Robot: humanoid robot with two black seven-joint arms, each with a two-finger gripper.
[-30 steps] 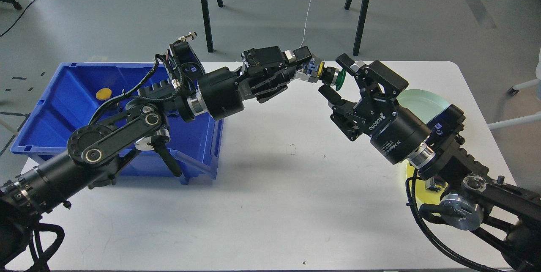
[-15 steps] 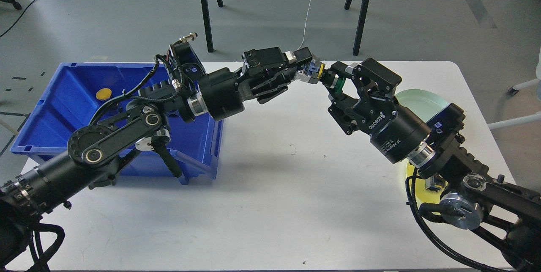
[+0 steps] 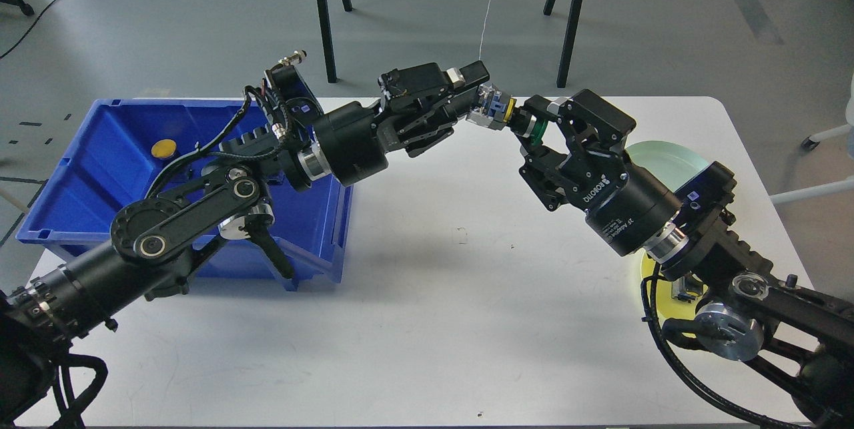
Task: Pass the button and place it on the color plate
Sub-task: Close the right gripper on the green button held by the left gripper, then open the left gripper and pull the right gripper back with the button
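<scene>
The button (image 3: 497,111) has a green cap, a yellow ring and a grey-blue body, and is held in the air above the back of the white table (image 3: 427,322). My right gripper (image 3: 534,127) is shut on its green cap end. My left gripper (image 3: 482,97) is at the body end; its upper finger (image 3: 472,74) stands a little off the body and the jaws look slightly open. A pale green plate (image 3: 670,159) and a yellow plate (image 3: 646,282) lie at the right, largely hidden by my right arm.
A blue bin (image 3: 80,175) stands at the left, under my left arm, with a yellow button (image 3: 163,147) inside. A small part (image 3: 686,293) lies on the yellow plate. Black stand legs (image 3: 325,15) rise behind the table.
My right gripper shut on the button's green cap. My left gripper's upper finger then lifted slightly off the button body, and the left arm shifted a little.
</scene>
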